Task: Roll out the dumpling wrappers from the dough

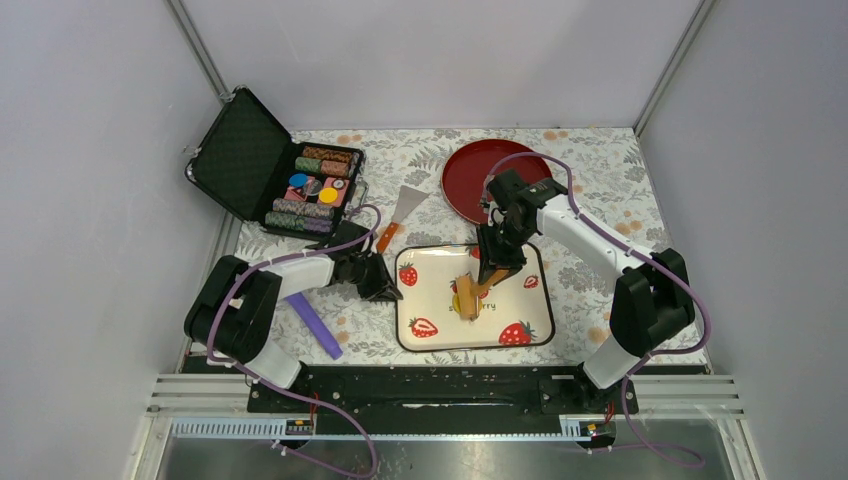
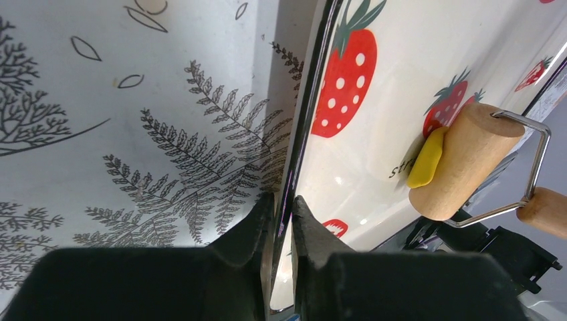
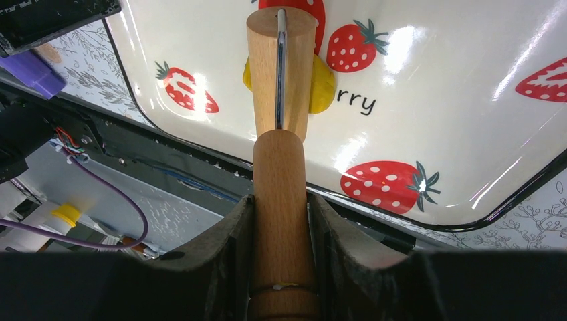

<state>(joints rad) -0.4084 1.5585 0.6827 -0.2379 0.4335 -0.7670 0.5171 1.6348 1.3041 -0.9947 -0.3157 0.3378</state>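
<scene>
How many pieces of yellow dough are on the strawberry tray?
1: the dough lies under the wooden roller, near the middle of the tray, showing on both sides. More may be hidden.

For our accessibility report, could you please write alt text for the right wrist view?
The right gripper clamps the wooden handle of a roller, whose drum rests on a flattened lump of yellow dough on a glossy strawberry-print tray.

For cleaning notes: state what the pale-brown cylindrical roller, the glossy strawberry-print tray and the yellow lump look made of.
Pale-brown cylindrical roller: unvarnished wood, visible grain, wire frame. Strawberry-print tray: glossy, strong glare; enamel or melamine, unclear. Yellow lump: soft, matte putty-like dough, squashed.
</scene>
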